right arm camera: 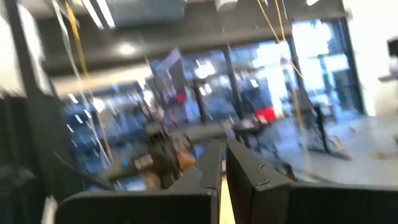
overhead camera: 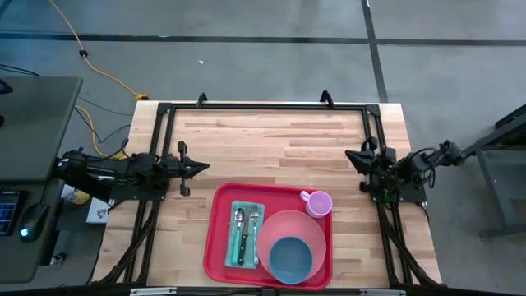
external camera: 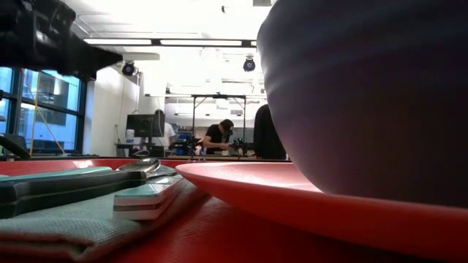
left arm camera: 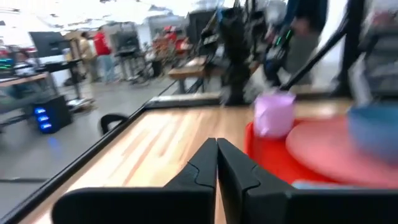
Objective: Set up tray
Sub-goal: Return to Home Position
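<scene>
On the light wooden table [overhead camera: 271, 140], your large bright red rectangular plastic tray [overhead camera: 220, 247] sits by one long edge. Both arms are held up high at opposite sides, left gripper [overhead camera: 200, 167] and right gripper [overhead camera: 350, 154] pointing inward, fingers pressed together, holding nothing.

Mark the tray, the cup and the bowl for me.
tray [overhead camera: 271, 196]: high view, bare floor near its far rim.
cup [overhead camera: 319, 203]: high view, middle of its open top.
bowl [overhead camera: 290, 257]: high view, middle of its inside.
</scene>
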